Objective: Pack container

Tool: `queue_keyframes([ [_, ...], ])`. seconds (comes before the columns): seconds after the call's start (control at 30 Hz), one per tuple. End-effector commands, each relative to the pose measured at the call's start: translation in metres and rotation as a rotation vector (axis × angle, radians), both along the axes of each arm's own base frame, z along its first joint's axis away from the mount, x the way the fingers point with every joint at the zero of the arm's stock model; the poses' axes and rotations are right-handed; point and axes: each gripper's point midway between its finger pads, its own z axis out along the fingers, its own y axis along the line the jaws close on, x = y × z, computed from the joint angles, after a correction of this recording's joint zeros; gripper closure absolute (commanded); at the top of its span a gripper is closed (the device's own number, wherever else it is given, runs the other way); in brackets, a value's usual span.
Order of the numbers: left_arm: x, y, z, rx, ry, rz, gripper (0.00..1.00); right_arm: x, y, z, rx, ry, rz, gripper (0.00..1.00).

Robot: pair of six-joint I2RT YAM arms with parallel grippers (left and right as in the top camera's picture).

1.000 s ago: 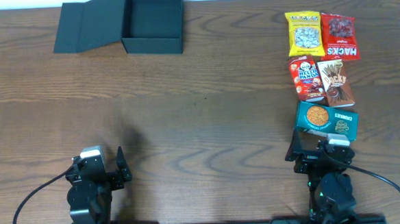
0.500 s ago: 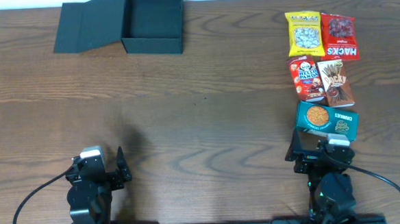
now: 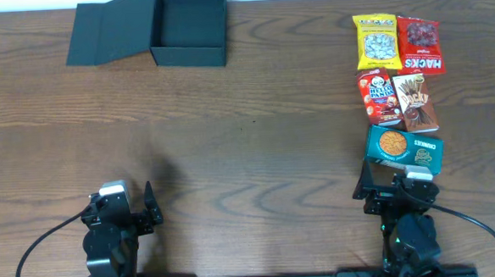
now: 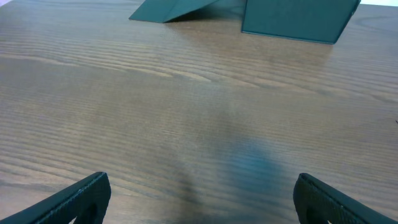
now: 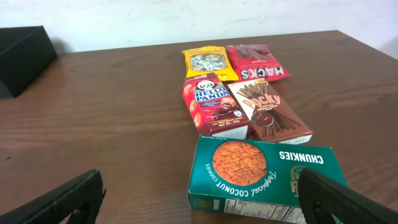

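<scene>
The dark container (image 3: 189,27) stands open at the far left of the table, its flap lid (image 3: 110,31) lying flat to its left; it also shows in the left wrist view (image 4: 292,18) and at the left edge of the right wrist view (image 5: 22,56). My left gripper (image 3: 120,215) is open and empty at the near left (image 4: 199,202). My right gripper (image 3: 399,190) is open and empty at the near right (image 5: 205,199), just in front of the teal cookie box (image 5: 264,177).
Snacks lie at the right: a yellow packet (image 3: 376,41), a red Hacks packet (image 3: 420,45), a Hello Panda box (image 3: 380,96), a Pocky box (image 3: 415,102) and the teal cookie box (image 3: 405,147). The table's far edge meets a white wall.
</scene>
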Motion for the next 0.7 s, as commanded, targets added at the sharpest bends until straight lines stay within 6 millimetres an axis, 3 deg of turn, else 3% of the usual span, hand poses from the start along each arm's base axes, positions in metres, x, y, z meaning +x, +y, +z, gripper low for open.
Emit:
queue_keyframes([
  [0.0, 0.0, 0.002, -0.006, 0.017, 0.01, 0.002, 0.05, -0.001, -0.004, 0.0, -0.01, -0.003, -0.021, 0.01],
  [0.23, 0.002, -0.003, -0.003, -0.022, -0.009, -0.013, 0.05, -0.001, -0.004, 0.0, -0.01, -0.003, -0.02, 0.01],
  [0.47, -0.001, -0.054, -0.001, -0.485, 0.015, -0.126, 0.05, -0.001, -0.004, 0.0, -0.011, -0.003, -0.02, 0.01],
  [0.67, -0.004, -0.064, 0.0, -0.684, 0.044, -0.094, 0.05, -0.001, -0.004, 0.0, -0.01, -0.003, -0.02, 0.01],
])
